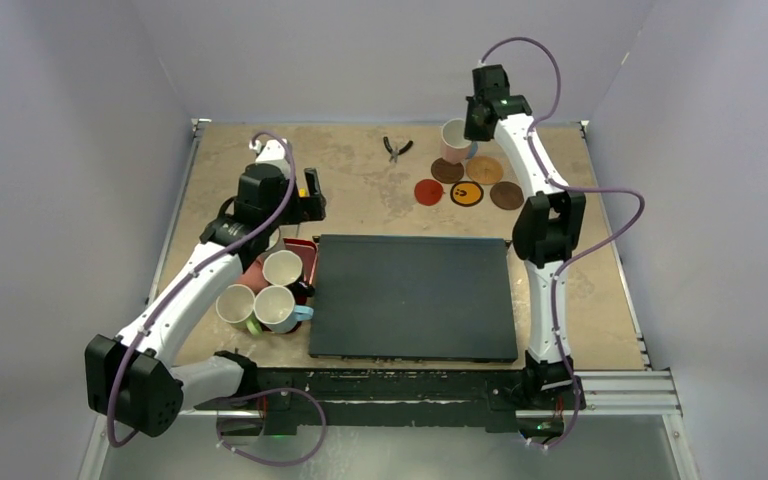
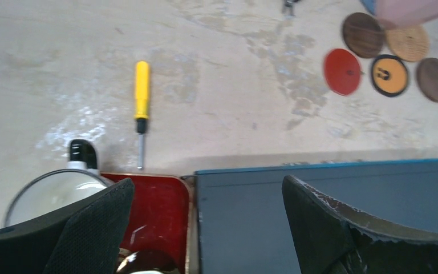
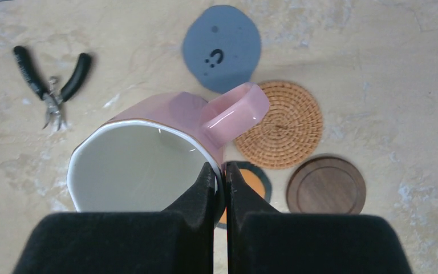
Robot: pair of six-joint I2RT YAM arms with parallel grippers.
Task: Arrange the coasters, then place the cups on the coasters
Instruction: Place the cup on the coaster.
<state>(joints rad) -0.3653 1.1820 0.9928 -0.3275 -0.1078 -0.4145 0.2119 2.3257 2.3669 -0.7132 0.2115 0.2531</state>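
Coasters (image 1: 467,193) look arranged: six clustered far right on tabletop (image 1: 360,195). My right claw (image 3: 219,171) pinches pink cup (image 3: 165,111) by the rim, tilted above them, not set down yet. Left claw (image 2: 206,188) spread wide over red tray (image 2: 159,205); other cups (image 1: 282,268) there, none placed.

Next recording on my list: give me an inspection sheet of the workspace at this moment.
Surface: table tan, worn and stained; black mat in the centre.
Job's things: pink mug among the coasters clustered far right; other mugs bunched at the red tray.
Clutter: pliers; yellow screwdriver.
Grippers: left gripper open, empty; right gripper shut on the pink mug's rim.
Cables: purple cables loop off both arms.
Surroundings: plain pale walls; nothing else seen.
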